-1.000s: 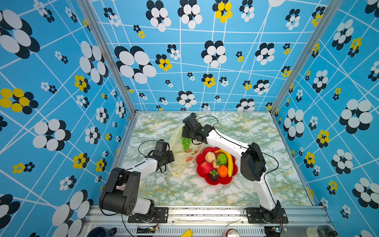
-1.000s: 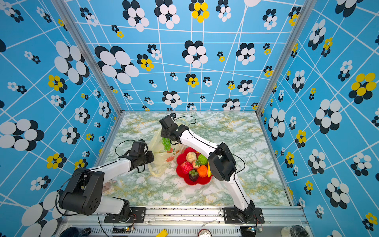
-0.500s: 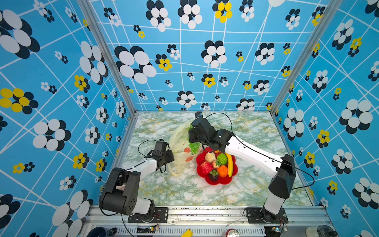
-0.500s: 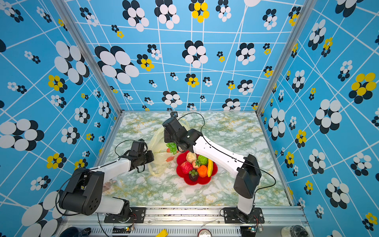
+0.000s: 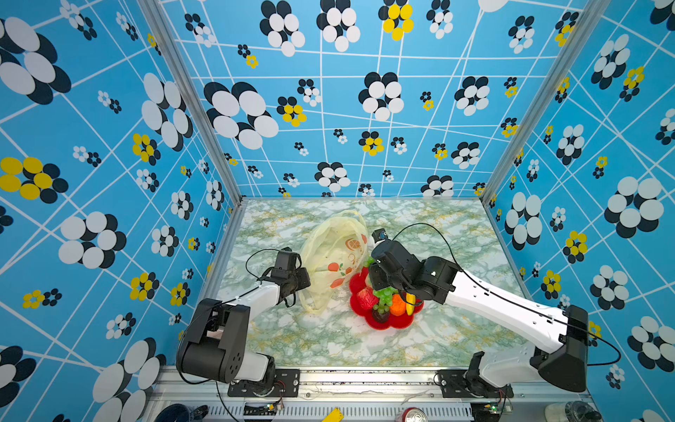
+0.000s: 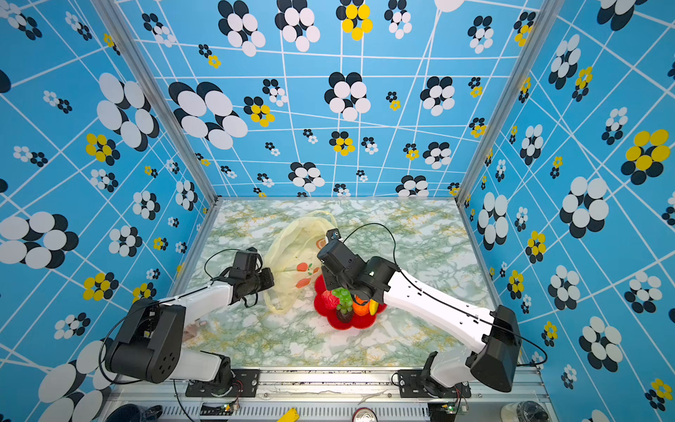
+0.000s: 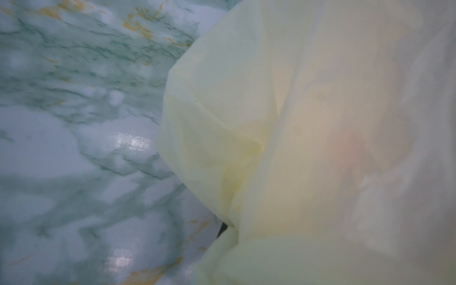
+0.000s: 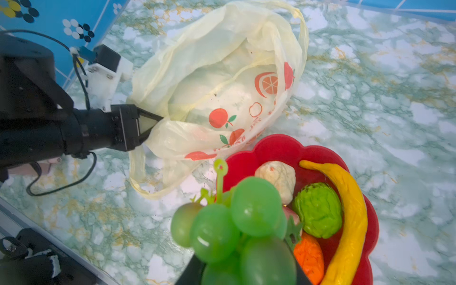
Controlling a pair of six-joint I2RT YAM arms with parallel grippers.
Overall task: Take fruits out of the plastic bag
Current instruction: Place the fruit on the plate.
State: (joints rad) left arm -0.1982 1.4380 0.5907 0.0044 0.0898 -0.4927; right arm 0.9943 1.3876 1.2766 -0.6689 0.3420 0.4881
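Directly over the red plate (image 8: 271, 145), on its bag-side lobes, hangs the green grape bunch (image 8: 237, 222). The right gripper (image 8: 246, 272) clamps it between its 2 jaws, stem pointing toward the plastic bag (image 8: 222, 61). Releasing it looks like a short straight drop, beside the banana (image 8: 345, 209) and bumpy green fruit (image 8: 318, 209). The right arm (image 5: 493, 307) reaches low across the plate, wrist tilted down. The left gripper (image 8: 153, 122), jaws pressed together on the bag's rim, holds the seemingly empty bag just beside the plate.

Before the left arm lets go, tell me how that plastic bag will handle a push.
Probably floppy: the plastic bag lies crumpled in folds where the left end effector pinches it. Likely very light: the film is thin and translucent, no fruit showing inside. A push would probably crumple it rather than shift it whole.
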